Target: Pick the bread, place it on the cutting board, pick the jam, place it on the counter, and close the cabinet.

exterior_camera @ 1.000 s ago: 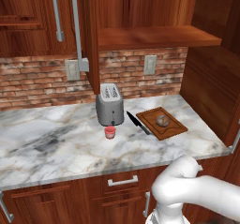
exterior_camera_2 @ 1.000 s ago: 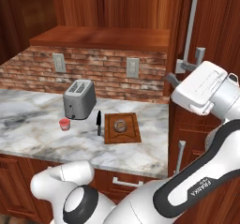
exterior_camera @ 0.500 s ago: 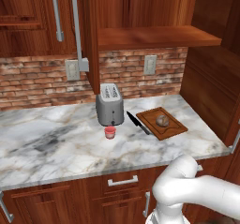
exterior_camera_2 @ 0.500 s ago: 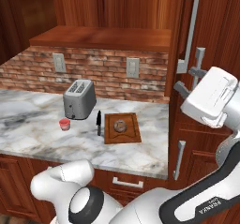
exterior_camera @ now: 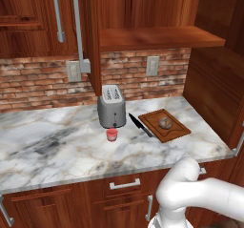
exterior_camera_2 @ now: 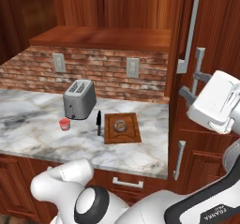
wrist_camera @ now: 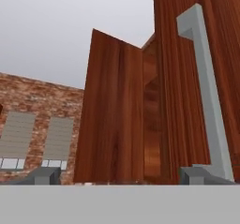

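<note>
End effector [exterior_camera_2: 191,84] is up at the right of the right base view, on the white hand, next to the open cabinet door [exterior_camera_2: 180,40] and its long silver bar handle [exterior_camera_2: 191,28]. Fingers [exterior_camera_2: 200,59] stand apart w/ nothing between them; in the hand view the two grey tips sit wide at the bottom edge, one by the foot of the handle [wrist_camera: 206,92], not clamped on it. Hand view looks along the door panels, w/ a 2nd door [wrist_camera: 112,115] edge-on and brick wall behind.

Below, the desk [exterior_camera: 57,150] is white marble w/ grey veins. Jam [exterior_camera: 111,134] stands on the desk just in front of the toaster [exterior_camera: 111,106]; in the right base view the jam [exterior_camera_2: 64,123] is left of the knife [exterior_camera_2: 98,123], apart from it. Knife lies beside the cutting board's left edge. Cutting board [exterior_camera: 164,125] lies flat toward the right end of the desk, bread [exterior_camera: 165,122] sitting on it about mid-board; same in the right base view: bread [exterior_camera_2: 120,125] on board [exterior_camera_2: 123,128].

Further back: brick backsplash [exterior_camera: 43,81] w/ two outlets, open shelf above, cabinet [exterior_camera: 143,12] w/ door [exterior_camera: 90,36] swung out over the toaster.
</note>
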